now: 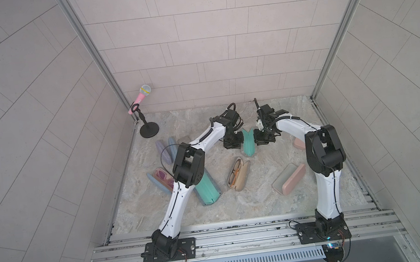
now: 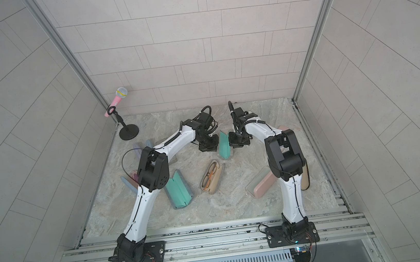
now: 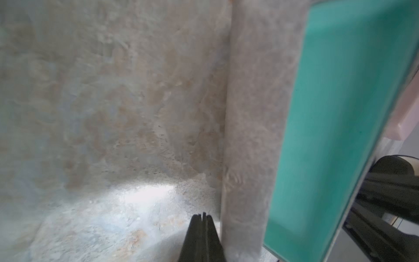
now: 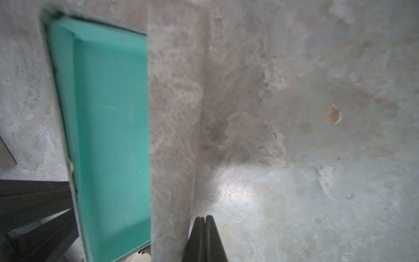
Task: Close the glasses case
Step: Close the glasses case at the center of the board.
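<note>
The glasses case point(image 1: 248, 142) point(image 2: 224, 146) stands on edge at the back middle of the table, its two halves folded up into a narrow V with the teal lining showing. My left gripper point(image 1: 234, 145) point(image 2: 208, 148) is shut, its tips low against the outside of one half. On the opposite side my right gripper point(image 1: 262, 139) point(image 2: 235, 142) is also shut against the other half. In the left wrist view my left gripper point(image 3: 202, 215) sits beside the grey mottled shell point(image 3: 249, 136). In the right wrist view my right gripper point(image 4: 204, 217) sits beside that shell point(image 4: 174, 113). Neither holds anything.
More open cases lie around: a teal one point(image 1: 207, 188) under the left arm, a beige one with glasses point(image 1: 238, 174), a pink and grey one point(image 1: 288, 179), a pink one with glasses point(image 1: 160, 177). A pink microphone on a stand point(image 1: 144, 109) is at the back left.
</note>
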